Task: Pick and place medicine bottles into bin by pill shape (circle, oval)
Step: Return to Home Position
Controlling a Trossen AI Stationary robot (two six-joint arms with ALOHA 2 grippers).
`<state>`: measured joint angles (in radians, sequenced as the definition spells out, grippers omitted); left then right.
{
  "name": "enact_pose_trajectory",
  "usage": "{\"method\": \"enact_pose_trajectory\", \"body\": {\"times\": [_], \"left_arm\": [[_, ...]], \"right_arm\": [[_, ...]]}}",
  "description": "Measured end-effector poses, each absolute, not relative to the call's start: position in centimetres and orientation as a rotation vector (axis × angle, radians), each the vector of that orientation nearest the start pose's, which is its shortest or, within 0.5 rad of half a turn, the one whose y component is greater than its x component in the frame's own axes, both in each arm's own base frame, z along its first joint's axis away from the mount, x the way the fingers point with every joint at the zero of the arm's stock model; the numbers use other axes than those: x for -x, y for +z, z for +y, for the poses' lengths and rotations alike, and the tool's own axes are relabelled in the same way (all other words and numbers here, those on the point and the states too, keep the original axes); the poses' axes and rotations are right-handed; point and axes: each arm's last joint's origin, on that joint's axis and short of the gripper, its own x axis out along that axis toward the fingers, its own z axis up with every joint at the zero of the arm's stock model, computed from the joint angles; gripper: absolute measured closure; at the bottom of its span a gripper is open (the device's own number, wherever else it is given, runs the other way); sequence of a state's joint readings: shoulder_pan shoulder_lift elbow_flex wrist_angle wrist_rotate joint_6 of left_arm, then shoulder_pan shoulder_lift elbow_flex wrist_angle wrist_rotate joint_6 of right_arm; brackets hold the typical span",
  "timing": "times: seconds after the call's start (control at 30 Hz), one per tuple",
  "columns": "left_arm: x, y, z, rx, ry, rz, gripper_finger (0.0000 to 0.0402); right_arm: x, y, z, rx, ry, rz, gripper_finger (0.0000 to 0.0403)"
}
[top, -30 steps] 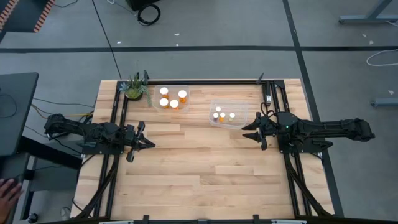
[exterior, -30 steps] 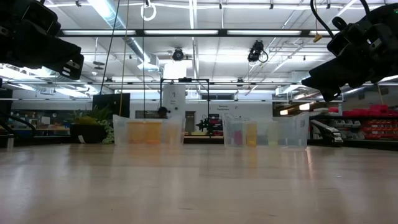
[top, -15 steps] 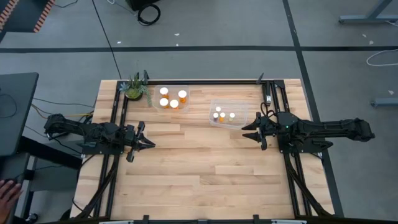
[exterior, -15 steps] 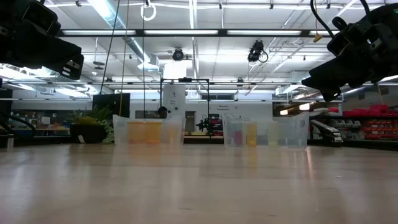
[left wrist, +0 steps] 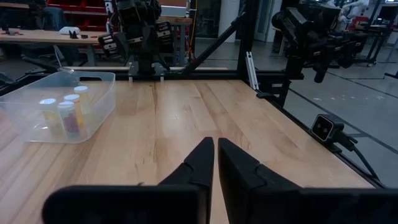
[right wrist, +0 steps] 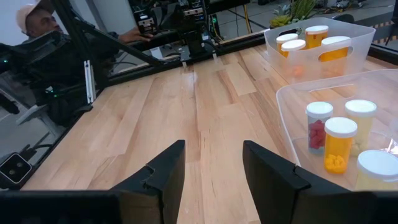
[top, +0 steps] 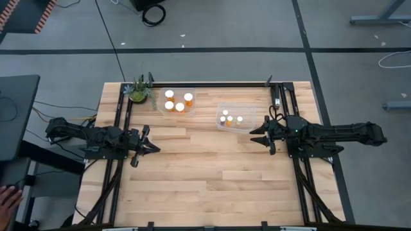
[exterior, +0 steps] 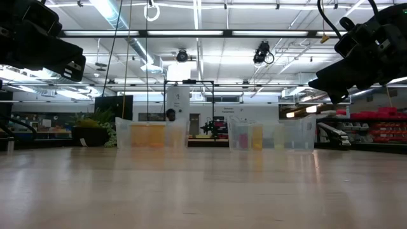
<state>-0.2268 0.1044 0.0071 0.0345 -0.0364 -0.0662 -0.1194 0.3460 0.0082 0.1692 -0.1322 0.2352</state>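
Hovering above the tabletop, the left hand is pressed together, the right hand spread, medicine bottles sitting in two bins.

Medicine bottles in left bin and right bin; left tool shut, right tool apart.

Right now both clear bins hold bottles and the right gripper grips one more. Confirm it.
Not quite. The right gripper grips nothing: the right wrist view shows its fingers apart with only the table between them. Both clear bins, the left bin and the right bin, do hold bottles.
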Motion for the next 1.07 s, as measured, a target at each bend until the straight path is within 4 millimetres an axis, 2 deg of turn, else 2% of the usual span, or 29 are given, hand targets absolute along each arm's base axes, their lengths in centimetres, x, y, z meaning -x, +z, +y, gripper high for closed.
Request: {"method": "enact_pose_trajectory", "body": {"times": [0.23, 0.53, 1.07], "left_arm": [[-10.12, 16.09, -2.23, 0.057, -0.188, 0.069, 0.0363], [-10.12, 16.08, -2.23, 0.058, -0.188, 0.069, 0.0373], [-10.12, 16.09, -2.23, 0.058, -0.188, 0.069, 0.0366]], "right_arm": [[-11.74, 15.23, -1.02, -0.256, -0.007, 0.168, 0.0235], [-11.74, 15.23, -1.02, -0.256, -0.007, 0.168, 0.0235], [-11.74, 15.23, -1.03, -0.256, -0.007, 0.168, 0.0235]]}}
